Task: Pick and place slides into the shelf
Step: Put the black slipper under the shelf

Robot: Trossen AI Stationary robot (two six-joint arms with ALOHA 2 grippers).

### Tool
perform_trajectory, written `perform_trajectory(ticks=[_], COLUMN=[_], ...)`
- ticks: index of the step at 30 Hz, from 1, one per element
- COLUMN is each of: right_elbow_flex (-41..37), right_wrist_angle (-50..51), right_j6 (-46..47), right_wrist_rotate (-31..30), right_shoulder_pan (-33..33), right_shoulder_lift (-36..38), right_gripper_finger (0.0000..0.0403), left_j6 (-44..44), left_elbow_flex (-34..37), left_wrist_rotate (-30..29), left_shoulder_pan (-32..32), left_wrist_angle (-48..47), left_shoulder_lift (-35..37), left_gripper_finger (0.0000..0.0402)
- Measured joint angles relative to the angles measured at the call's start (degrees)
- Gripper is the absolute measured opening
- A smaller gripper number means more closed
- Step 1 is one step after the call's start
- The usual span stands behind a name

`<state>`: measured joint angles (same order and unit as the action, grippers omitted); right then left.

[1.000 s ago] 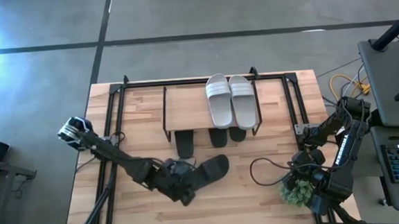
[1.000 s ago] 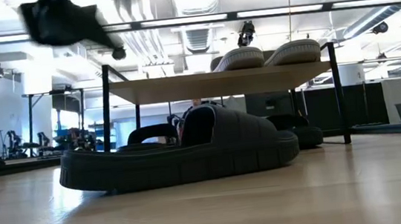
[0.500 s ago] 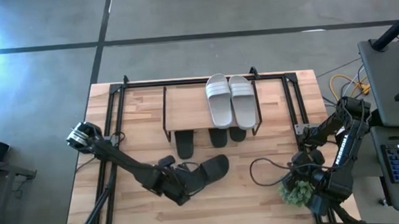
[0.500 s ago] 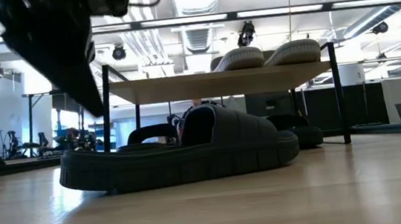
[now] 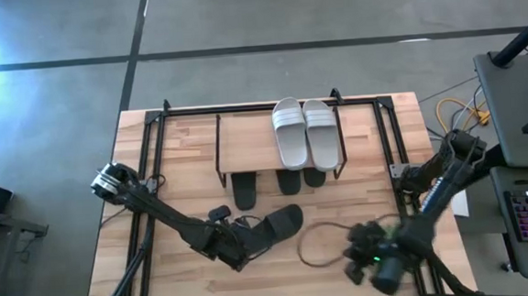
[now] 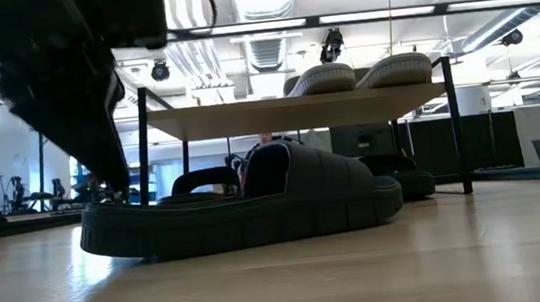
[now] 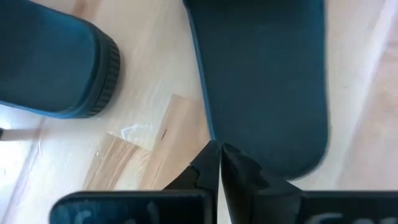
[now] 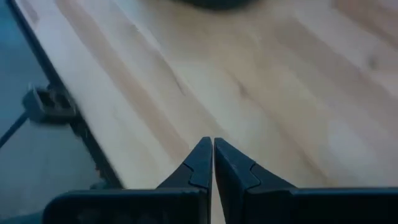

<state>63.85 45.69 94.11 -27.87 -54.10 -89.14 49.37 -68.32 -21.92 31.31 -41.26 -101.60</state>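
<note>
- Left end effector (image 5: 240,244) is down low at the heel end of a loose dark slide (image 5: 273,226) on the desk (image 5: 193,189), fingers pressed together; in the left wrist view the tips (image 7: 219,155) meet right at the slide's edge (image 7: 261,81), with nothing visibly between them.
- That dark slide lies on open desk in front of the shelf (image 5: 245,142), on its sole, strap up, as the low view shows (image 6: 255,203).
- Right end effector (image 5: 358,263) hovers over the near right part of the desk, fingers (image 8: 205,163) closed on nothing, bare wood below.
- Count on the shelf top: two light slides (image 5: 305,132), side by side, touching, at the right end of the plank.
- Count beneath the plank: three dark slides (image 5: 244,188) poke out from the lower tier, one left, two under the light pair.
- Total seen: six slides, two light, four dark; five in the shelf, one out.
- A looped cable (image 5: 318,246) sticks out from the right arm toward the loose slide.
</note>
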Motion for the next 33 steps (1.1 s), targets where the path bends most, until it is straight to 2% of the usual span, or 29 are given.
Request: perform_trajectory(ticks=[4, 7, 13, 17, 24, 28, 33], right_elbow_flex=[1.72, 2.62, 4.71, 7.46, 14.61, 18.28, 22.03], right_wrist_angle=[-6.35, -9.95, -10.90, -11.12, -10.44, -9.18, -4.49], right_j6=[-11.08, -15.93, -16.01, -14.78, -17.43, -20.31, -22.60], right_wrist_rotate=[2.36, 6.21, 13.70, 13.98, 13.34, 13.13, 13.10], right_shoulder_pan=[7.83, 12.10, 15.16, 16.05, 19.91, 22.88, 25.91], right_shoulder_lift=[-1.66, -4.03, -10.85, -15.06, -23.62, -28.34, -31.78], right_gripper_finger=[0.0009, 0.0009, 0.0009, 0.0009, 0.0009, 0.0009, 0.0009], left_j6=[-0.47, -0.36, -0.33, -0.22, -1.30, -3.82, -3.31], left_elbow_flex=[2.72, 6.97, 19.95, 25.21, 29.56, 32.91, 34.06], left_wrist_rotate=[-0.09, -1.53, -0.82, -0.66, -0.65, -0.73, -0.96], left_shoulder_pan=[0.20, 0.26, 0.17, 0.23, 0.20, 0.16, -0.13], left_wrist_angle=[0.62, 2.74, 23.72, 27.32, 29.24, 41.20, 47.82], left_shoulder_lift=[4.25, 7.41, 13.06, 14.21, 14.92, 14.51, 12.82], left_gripper_finger=[0.0000, 0.0000, 0.0000, 0.0000, 0.0000, 0.0000, 0.0000])
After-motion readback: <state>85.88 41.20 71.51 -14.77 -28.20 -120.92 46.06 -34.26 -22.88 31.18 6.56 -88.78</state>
